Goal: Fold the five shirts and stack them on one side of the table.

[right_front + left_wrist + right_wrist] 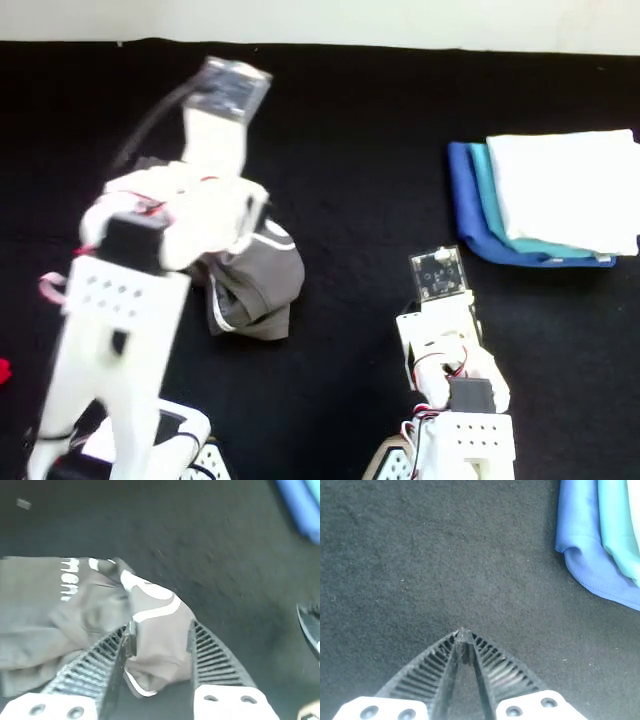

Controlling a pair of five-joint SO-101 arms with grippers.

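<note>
A grey shirt [255, 285] with white trim lies bunched left of the table's middle. My left gripper [159, 630] is closing on a fold of that grey shirt [155, 630], with the rest of the cloth trailing beside the fingers. Three folded shirts, blue [470, 205], teal [490, 195] and white [565, 190], are stacked at the right side. My right gripper [463, 636] is shut with nothing in it, low over bare black cloth, short of the blue shirt [590, 565] and the teal shirt [617, 525].
A black cloth [370, 150] covers the table. A small pink thing [48, 288] and a red thing [4, 372] lie at the left edge. The right arm's base [455, 430] stands at the front.
</note>
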